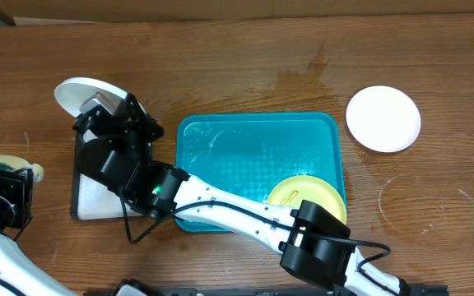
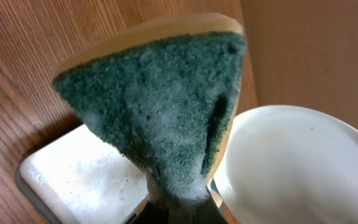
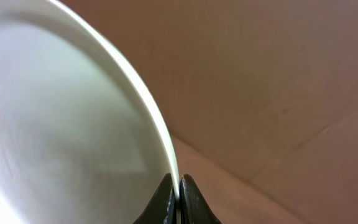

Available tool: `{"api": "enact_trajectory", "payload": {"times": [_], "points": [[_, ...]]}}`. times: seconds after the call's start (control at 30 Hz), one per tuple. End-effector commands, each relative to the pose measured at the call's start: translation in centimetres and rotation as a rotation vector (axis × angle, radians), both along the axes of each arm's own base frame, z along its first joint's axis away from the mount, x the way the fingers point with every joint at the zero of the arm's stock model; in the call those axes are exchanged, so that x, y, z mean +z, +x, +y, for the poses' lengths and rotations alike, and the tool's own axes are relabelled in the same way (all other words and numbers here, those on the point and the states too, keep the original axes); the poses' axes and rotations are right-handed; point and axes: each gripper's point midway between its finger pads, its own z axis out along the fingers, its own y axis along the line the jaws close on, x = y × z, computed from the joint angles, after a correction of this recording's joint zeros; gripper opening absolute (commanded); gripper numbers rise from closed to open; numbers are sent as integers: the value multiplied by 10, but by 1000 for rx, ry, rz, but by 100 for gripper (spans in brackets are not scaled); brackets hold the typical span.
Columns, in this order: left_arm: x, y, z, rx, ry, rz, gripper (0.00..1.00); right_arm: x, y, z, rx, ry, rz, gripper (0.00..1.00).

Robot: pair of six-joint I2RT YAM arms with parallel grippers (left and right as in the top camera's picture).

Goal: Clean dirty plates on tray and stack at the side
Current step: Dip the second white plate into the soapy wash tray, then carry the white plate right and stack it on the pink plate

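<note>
The white plate point(image 1: 85, 92) is held tilted in the air above the small black-rimmed tray point(image 1: 89, 201), to the left of the turquoise tray point(image 1: 220, 148), and the right hand point(image 3: 179, 190) is clamped only on its thin rim. The left hand point(image 2: 179, 211) is closed on the narrow end of a foamy sponge point(image 2: 160, 106), near the plate. If the sponge is pressed hard, the plate could probably be turned or pushed out of so small a grip. The yellow-green plate point(image 1: 303, 193) lies in the turquoise tray, partly under the right arm, and could be knocked by it.
</note>
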Motion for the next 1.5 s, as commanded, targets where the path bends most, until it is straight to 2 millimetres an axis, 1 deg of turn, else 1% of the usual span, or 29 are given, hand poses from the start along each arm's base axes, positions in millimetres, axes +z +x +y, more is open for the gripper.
{"api": "enact_trajectory", "payload": {"times": [0.0,0.13,0.17,0.2,0.27,0.37,0.43,0.5,0.57,0.6,0.7,0.73,0.77,0.87,0.93,0.97,1.03,1.13,1.17,1.23,1.3,1.33,1.37,1.47], "points": [[14,1,1,8,31,-20,4,-6,5,0,10,151,86,4],[14,2,1,6,31,-20,4,-25,8,-1,62,220,229,4],[14,3,0,0,31,-21,4,-29,11,-5,86,280,317,4],[14,4,-2,-6,32,-21,4,-29,13,-7,93,308,352,4],[14,7,-5,-32,46,-21,4,-24,20,-19,106,416,468,4],[15,13,-12,-83,76,-22,4,-11,33,-39,156,545,624,4],[15,17,-16,-112,90,-24,4,-5,44,-64,160,613,721,4],[17,22,-20,-147,115,-30,4,-4,59,-98,120,665,805,4],[17,27,-26,-180,130,-34,4,-10,79,-147,12,705,863,4],[17,32,-32,-209,143,-32,4,-22,97,-199,-114,723,901,4],[15,38,-39,-237,171,-11,4,-40,115,-279,-303,744,949,4],[14,41,-41,-245,181,-2,4,-46,119,-314,-382,753,962,4],[13,43,-44,-255,193,6,4,-50,121,-337,-433,759,969,4],[11,49,-53,-283,219,29,4,-59,123,-414,-583,781,982,4],[10,52,-59,-307,234,38,4,-64,118,-462,-678,803,991,4],[9,54,-64,-328,242,38,4,-67,114,-486,-724,815,995,4],[10,58,-73,-367,253,34,4,-72,104,-527,-794,823,1009,4],[10,65,-88,-444,285,25,4,-85,80,-582,-930,874,1038,4],[10,67,-92,-459,294,27,4,-90,74,-594,-962,887,1046,4],[9,69,-97,-475,303,33,4,-101,62,-612,-1015,908,1067,4],[9,70,-103,-502,313,32,4,-115,50,-622,-1057,921,1098,4],[8,71,-106,-509,315,33,4,-123,45,-625,-1074,924,1115,4],[7,71,-107,-512,324,43,4,-136,38,-625,-1089,924,1142,4],[7,72,-109,-520,329,44,4,-156,30,-622,-1104,917,1180,4]]}}
